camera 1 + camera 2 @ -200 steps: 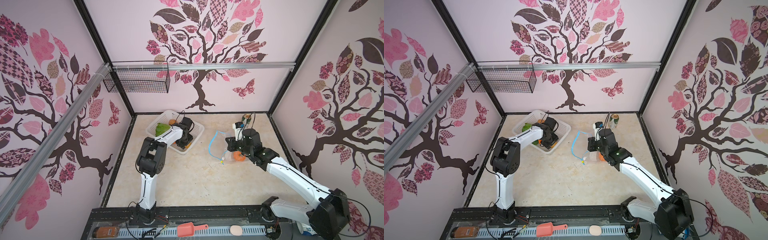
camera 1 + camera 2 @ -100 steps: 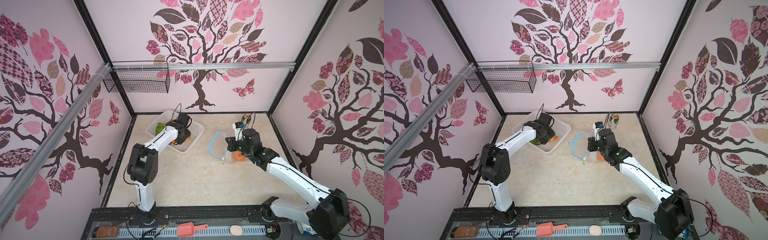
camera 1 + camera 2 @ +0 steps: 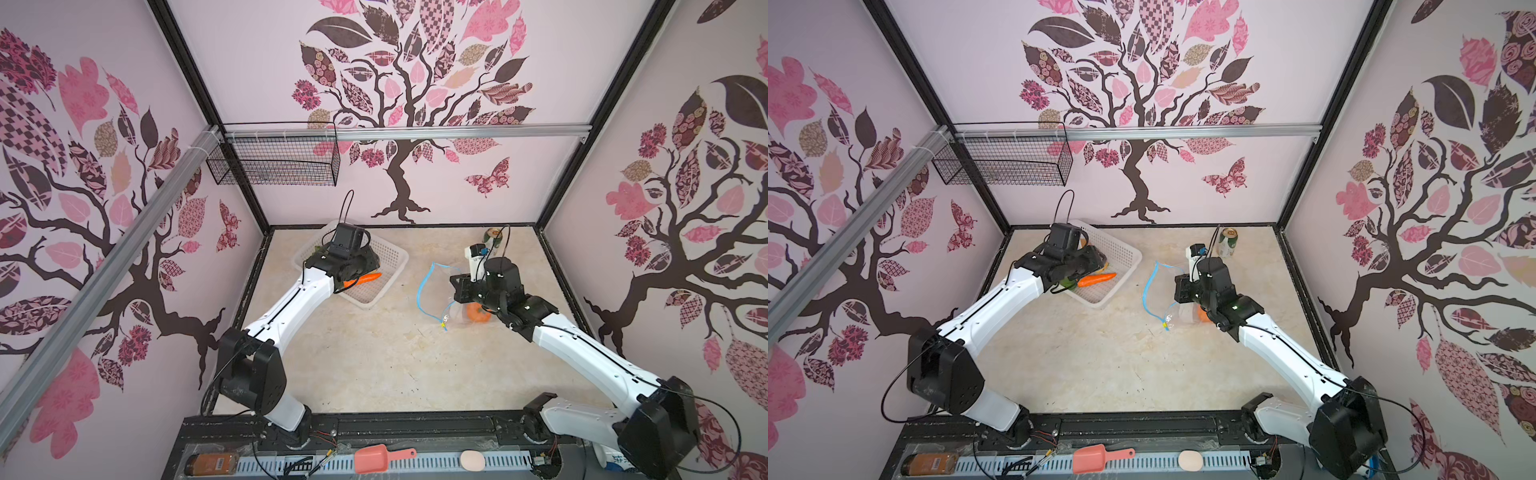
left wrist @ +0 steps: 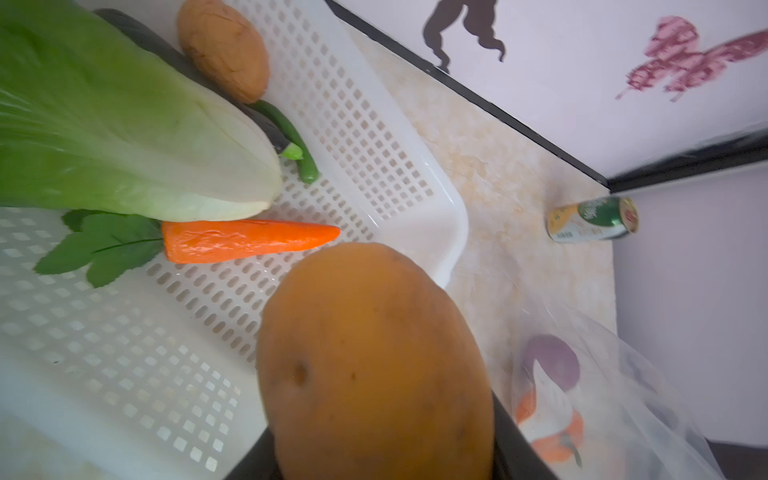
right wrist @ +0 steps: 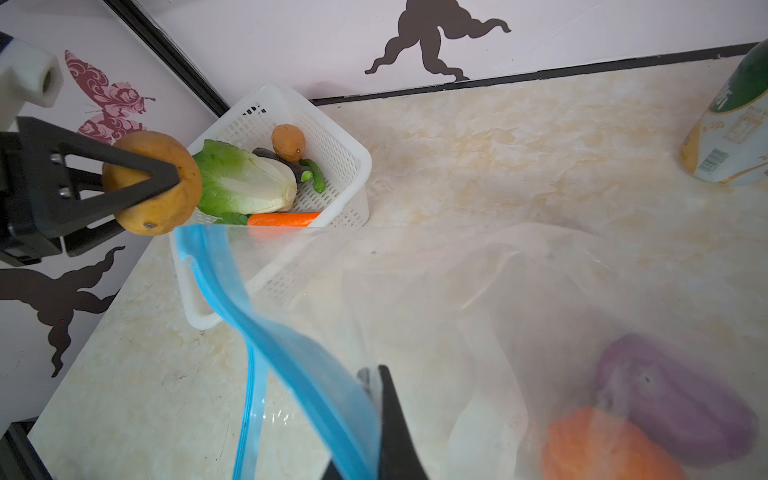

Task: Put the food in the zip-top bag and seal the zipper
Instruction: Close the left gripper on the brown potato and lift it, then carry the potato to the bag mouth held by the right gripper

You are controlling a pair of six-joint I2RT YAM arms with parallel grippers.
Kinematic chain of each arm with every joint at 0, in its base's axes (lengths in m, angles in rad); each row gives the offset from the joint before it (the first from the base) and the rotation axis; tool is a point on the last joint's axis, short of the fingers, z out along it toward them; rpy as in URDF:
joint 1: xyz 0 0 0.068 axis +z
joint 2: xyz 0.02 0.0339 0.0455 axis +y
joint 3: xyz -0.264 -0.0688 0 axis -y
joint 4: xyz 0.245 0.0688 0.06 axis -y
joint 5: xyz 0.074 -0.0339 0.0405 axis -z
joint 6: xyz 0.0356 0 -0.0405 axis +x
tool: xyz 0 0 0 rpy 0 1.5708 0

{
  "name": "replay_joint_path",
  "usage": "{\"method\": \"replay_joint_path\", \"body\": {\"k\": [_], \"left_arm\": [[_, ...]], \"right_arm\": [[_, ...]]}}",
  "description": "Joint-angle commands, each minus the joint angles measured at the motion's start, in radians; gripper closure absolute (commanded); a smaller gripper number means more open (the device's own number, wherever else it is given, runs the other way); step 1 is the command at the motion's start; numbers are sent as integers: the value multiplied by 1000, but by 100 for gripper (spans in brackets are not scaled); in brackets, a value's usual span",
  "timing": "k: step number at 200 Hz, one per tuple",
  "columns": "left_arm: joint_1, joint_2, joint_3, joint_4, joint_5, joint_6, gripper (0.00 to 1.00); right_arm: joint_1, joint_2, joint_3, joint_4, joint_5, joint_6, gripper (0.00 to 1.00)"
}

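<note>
Left hand (image 5: 160,183) is clamping a brown potato (image 4: 374,361) between its fingers and holding it up over the white basket (image 3: 386,257), clear of the basket floor. Right hand (image 5: 374,399) is pinching the light-blue zipper (image 5: 266,332) of the zip-top bag (image 5: 457,311), jaws closed tight on the strip, and is holding that edge lifted off the table (image 3: 374,353) so the mouth is gaping toward the basket. The rest of the bag is sagging onto the table on the right side in both top views, just beside the basket without touching it.

A purple onion (image 5: 673,399) and an orange pumpkin (image 5: 602,449) are sitting inside the bag, touching each other and blurred through the plastic.

The napa cabbage (image 5: 241,183), the carrot (image 3: 1096,279), a dark eggplant (image 5: 272,158), a green chili (image 5: 316,176) and a second potato (image 5: 289,142) are lying in the basket. The carrot is lying along the cabbage's white end, tip pointing toward the bag. The second potato is resting against the eggplant at the far wall.

A green-white can (image 3: 1228,243) is standing upright at the back of the table, behind the right arm.
</note>
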Motion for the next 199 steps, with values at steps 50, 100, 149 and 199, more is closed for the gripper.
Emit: {"method": "replay_joint_path", "body": {"k": [50, 100, 149, 199], "left_arm": [[-163, -253, -299, 338, 212, 104, 67], [-325, -277, -317, 432, 178, 209, 67], [-396, -143, -248, 433, 218, 249, 68], [-402, -32, -162, 380, 172, 319, 67]], "right_arm": [[-3, 16, 6, -19, -15, 18, 100], [-3, 1, -8, -30, -23, 23, 100], [-4, -45, -2, -33, -23, 24, 100], [-4, -103, 20, -77, -84, 9, 100]]}}
